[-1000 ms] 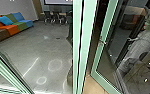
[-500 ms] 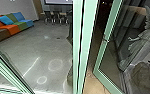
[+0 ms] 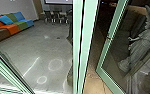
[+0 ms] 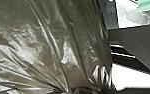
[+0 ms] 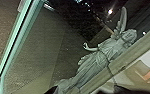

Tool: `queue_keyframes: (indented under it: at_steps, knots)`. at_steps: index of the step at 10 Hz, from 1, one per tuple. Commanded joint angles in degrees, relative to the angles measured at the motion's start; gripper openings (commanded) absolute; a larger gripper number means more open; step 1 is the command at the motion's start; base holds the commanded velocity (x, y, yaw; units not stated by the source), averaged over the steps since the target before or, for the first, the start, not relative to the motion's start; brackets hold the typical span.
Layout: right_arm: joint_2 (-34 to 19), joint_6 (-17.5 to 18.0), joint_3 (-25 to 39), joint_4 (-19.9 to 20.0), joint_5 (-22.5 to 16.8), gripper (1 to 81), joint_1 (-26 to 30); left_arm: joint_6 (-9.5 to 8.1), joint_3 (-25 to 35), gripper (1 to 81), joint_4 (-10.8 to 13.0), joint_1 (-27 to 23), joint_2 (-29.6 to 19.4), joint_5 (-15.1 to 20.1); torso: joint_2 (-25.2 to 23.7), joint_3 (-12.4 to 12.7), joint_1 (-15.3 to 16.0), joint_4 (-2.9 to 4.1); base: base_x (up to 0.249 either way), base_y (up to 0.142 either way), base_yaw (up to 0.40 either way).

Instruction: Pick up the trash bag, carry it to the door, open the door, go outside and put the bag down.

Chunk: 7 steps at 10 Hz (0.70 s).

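Olive-brown plastic, and it's the trash bag (image 4: 53,45), pinched, I judge, in the left gripper (image 4: 87,90), because its folds all race into one tight neck there! From that claw the bag probably hangs toward six o'clock, long axis near upright, though its far end is hidden. The right gripper: spread or pressed together, can't tell. Left arm nearest the bag, then, and right arm looks nearer the glass door (image 3: 116,22), out at three o'clock in the head view, standing ajar from the mint-green post (image 3: 88,32), pale paving (image 3: 92,80) in the gap! The left wrist view gives us the creases; the right wrist view, a bright lamp (image 5: 110,11) near the winged statue (image 5: 96,57); the head view, a multicoloured couch (image 3: 12,23) at ten o'clock
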Motion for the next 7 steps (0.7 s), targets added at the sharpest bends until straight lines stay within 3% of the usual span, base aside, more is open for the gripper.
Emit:
queue_keyframes:
  at_steps: [1,3,5,7]
  knots:
    - [-5.5,0.3,-4.7,9.8,-13.5,81.1,2.9,0.28,0.9,1.0,-0.1,0.0,0.5,5.8,0.0,0.0,0.0,0.0,0.0,0.0,0.0]
    - [-6.8,0.2,-2.0,10.9,-13.3,81.1,4.7,0.28,0.9,1.0,-0.1,0.0,0.4,5.8,0.0,0.0,0.0,0.0,0.0,0.0,0.0]
    - [-8.4,-0.6,5.6,10.2,-13.6,81.1,10.1,0.28,0.9,1.0,-0.1,-0.2,0.8,5.8,0.0,0.0,0.0,0.0,0.0,0.0,0.0]
    - [-8.2,-0.6,14.8,10.3,-19.8,81.1,14.4,0.28,0.9,1.0,-0.2,-0.3,0.7,5.7,0.0,0.0,0.0,0.0,0.0,0.0,0.0]
